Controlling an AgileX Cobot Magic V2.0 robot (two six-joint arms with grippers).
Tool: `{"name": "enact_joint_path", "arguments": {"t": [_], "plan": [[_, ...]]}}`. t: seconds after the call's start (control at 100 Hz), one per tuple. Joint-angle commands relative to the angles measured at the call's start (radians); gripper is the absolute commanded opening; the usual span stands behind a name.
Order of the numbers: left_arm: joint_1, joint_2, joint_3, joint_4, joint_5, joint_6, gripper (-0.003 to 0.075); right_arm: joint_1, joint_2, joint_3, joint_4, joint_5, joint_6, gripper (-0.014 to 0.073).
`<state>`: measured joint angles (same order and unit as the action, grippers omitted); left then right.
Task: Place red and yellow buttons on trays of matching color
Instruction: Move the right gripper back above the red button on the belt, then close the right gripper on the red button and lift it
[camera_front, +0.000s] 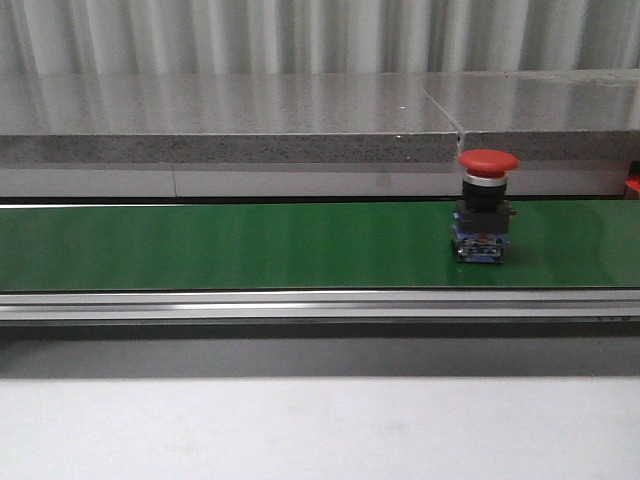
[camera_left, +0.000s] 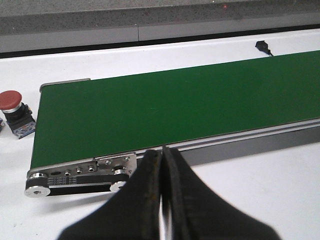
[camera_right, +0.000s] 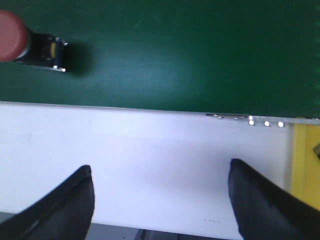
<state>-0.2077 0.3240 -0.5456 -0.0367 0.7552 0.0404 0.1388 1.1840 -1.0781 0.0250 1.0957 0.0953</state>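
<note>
Two red buttons: that's the count across the views, no yellow one in sight.
Belt button: red button (camera_front: 487, 205) stands upright on the green belt (camera_front: 250, 245), toward the right end in the front view, mushroom cap up, black body and bluish base under it. The right wrist view catches the same one (camera_right: 27, 44) at the frame edge, sitting on the green with a shadow beside it.
Second button: another red button (camera_left: 15, 112) shows in the left wrist view only, sitting on the white desk (camera_left: 260, 200) just off the belt's end, near the roller bracket (camera_left: 82, 177) but not touching it.
Left claw: the left claw (camera_left: 162, 200) is pressed together, black fingers meeting in a thin seam with nothing between them, hanging over the white desk just in front of the belt's rail.
Right claw: the right claw (camera_right: 160, 210) is spread wide, one finger at each side of the view, nothing between them, over the white desk beside the belt edge. Well apart from the button.
Yellow bit: a yellow tray (camera_right: 306, 165) edge peeks in at the side of the right wrist view, past the belt's end screws. Can't see much of it.
Other stuff: a small black plug (camera_left: 263, 47) lies on the desk beyond the belt's far side; a grey stone ledge (camera_front: 220, 120) runs behind the belt.
</note>
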Motion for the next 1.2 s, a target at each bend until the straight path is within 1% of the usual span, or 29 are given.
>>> {"name": "enact_joint_path", "arguments": {"t": [0.0,0.13,0.25,0.28,0.51,0.66,0.75,0.8,0.85,0.95,1.02,1.11,1.19], "plan": [[-0.004,0.008,-0.028,-0.007,-0.067,-0.008,-0.0021,0.044,0.045,-0.061,0.005,-0.021,-0.036,0.0559],[-0.004,0.008,-0.028,-0.007,-0.067,-0.008,-0.0021,0.105,0.136,-0.118,0.039,0.001,-0.117,0.0559],[-0.004,0.008,-0.028,-0.007,-0.067,-0.008,-0.0021,0.129,0.208,-0.161,0.093,0.013,-0.227,0.0559],[-0.004,0.008,-0.028,-0.007,-0.067,-0.008,-0.0021,0.130,0.228,-0.169,0.103,0.010,-0.238,0.0559],[-0.004,0.008,-0.028,-0.007,-0.067,-0.008,-0.0021,0.130,0.325,-0.188,0.111,-0.095,-0.261,0.0559],[-0.004,0.008,-0.028,-0.007,-0.067,-0.008,-0.0021,0.130,0.366,-0.187,0.111,-0.216,-0.262,0.0559],[-0.004,0.008,-0.028,-0.007,-0.067,-0.008,-0.0021,0.130,0.378,-0.187,0.111,-0.253,-0.262,0.0548],[-0.004,0.008,-0.028,-0.007,-0.067,-0.008,-0.0021,0.130,0.379,-0.187,0.111,-0.255,-0.262,0.0514],[-0.004,0.008,-0.028,-0.007,-0.067,-0.008,-0.0021,0.130,0.379,-0.187,0.108,-0.254,-0.262,0.0451],[-0.004,0.008,-0.028,-0.007,-0.067,-0.008,-0.0021,0.130,0.379,-0.187,0.087,-0.246,-0.262,0.0281],[-0.004,0.008,-0.028,-0.007,-0.067,-0.008,-0.0021,0.130,0.376,-0.187,0.075,-0.237,-0.261,0.0190],[-0.004,0.008,-0.028,-0.007,-0.067,-0.008,-0.0021,0.130,0.365,-0.187,0.075,-0.233,-0.259,0.0121],[-0.004,0.008,-0.028,-0.007,-0.067,-0.008,-0.0021,0.124,0.345,-0.187,0.075,-0.242,-0.242,0.0100]]}}
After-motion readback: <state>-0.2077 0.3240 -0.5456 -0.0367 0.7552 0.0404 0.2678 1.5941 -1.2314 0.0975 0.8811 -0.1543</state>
